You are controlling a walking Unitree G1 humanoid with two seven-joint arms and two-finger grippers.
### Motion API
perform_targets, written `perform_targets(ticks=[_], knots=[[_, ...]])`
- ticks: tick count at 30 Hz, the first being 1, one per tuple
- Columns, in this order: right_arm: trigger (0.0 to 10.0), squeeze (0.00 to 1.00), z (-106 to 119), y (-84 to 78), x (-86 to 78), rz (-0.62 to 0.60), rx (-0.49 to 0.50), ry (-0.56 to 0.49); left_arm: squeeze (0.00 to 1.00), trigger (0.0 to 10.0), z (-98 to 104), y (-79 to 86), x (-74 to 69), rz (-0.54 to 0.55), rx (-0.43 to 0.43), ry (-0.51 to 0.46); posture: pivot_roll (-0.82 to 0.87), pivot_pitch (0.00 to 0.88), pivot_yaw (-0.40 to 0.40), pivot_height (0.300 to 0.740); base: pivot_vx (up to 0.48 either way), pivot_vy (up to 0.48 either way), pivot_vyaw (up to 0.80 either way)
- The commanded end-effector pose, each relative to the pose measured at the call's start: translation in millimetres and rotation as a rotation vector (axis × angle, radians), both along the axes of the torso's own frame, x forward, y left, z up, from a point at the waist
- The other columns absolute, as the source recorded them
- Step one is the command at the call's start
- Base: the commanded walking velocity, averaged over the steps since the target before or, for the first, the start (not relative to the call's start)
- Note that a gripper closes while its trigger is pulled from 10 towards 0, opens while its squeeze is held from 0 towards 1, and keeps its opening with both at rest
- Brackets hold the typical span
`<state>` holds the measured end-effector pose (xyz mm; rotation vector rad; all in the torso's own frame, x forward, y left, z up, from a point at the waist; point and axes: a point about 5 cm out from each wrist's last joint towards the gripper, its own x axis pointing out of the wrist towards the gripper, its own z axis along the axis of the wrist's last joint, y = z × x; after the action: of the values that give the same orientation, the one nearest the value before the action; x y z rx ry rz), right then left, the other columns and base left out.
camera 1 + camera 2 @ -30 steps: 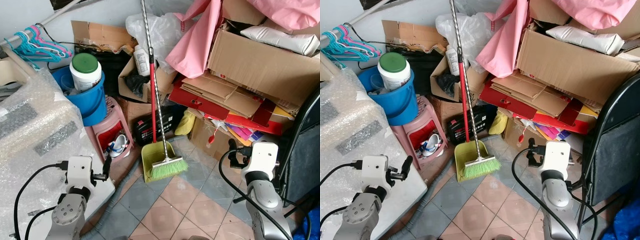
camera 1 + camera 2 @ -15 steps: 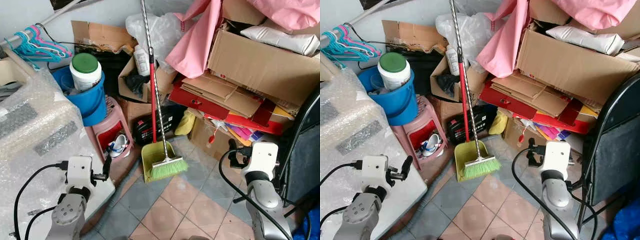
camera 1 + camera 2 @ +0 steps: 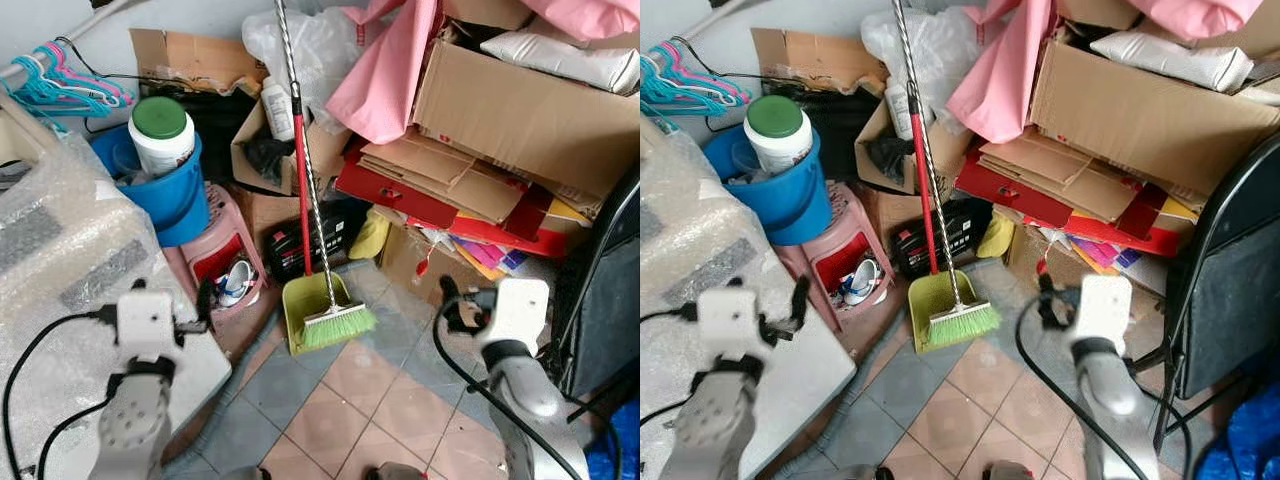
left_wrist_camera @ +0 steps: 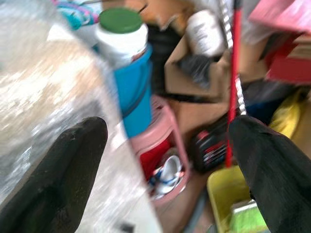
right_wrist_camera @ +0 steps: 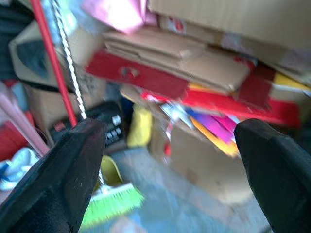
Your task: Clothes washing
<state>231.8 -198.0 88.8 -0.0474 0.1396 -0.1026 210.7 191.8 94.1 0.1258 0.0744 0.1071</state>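
I have both arms raised high in front of me, the right one over the tiled floor [image 3: 400,390]. My left hand [image 4: 165,160] is spread wide and holds nothing, its fingers [image 4: 63,170] pointing past the bubble-wrapped appliance [image 3: 60,260] at my left. My right hand [image 5: 170,165] is also spread wide and empty, aimed at the cardboard pile. The wrist pictures are blurred.

Just beyond the left hand stands a pink plastic stool [image 3: 225,255] with a white shoe [image 3: 235,285] tucked under it. Beside it on the floor sits a yellow dustpan [image 3: 312,305] with a green-bristled broom [image 3: 338,325] resting in it; the red dustpan handle [image 3: 300,190] and the broom's striped handle lean back against the clutter.

Further off, a blue bucket [image 3: 170,195] sits on the stool and carries a white tub with a green lid [image 3: 162,130]. Teal and pink hangers [image 3: 65,85] hang at the far left. To the right, flattened cardboard boxes [image 3: 510,120] are stacked high, and a pink cloth [image 3: 385,70] drapes over them. A dark folding chair [image 3: 1230,260] stands at my right.
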Motion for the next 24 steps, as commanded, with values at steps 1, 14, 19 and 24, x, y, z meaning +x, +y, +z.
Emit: perform_targets(ticks=[1,14,19,24], knots=[[10.0,0.00,11,4.1,0.9,0.037,-0.025,-0.062,0.00,10.0,2,8.5,-0.9,0.028,0.047,-0.039,-0.07,0.062,0.061,0.740,0.000,0.000,0.70],[10.0,0.00,2,-30.9,-2.0,0.038,-0.164,-0.021,0.00,10.0,-32,28.9,-16.2,-0.017,0.138,0.024,-0.08,0.003,0.067,0.740,0.000,0.000,0.48],[10.0,0.00,-10,-33.0,-4.6,0.043,-0.177,-0.024,0.00,10.0,-44,34.8,-35.5,-0.004,0.133,0.049,-0.07,0.039,0.049,0.740,0.000,0.000,0.00],[10.0,0.00,-13,-27.6,-4.9,0.083,-0.110,0.006,0.00,10.0,-34,38.0,-28.3,0.059,0.119,-0.004,-0.06,0.045,0.038,0.740,0.000,0.000,0.11]])
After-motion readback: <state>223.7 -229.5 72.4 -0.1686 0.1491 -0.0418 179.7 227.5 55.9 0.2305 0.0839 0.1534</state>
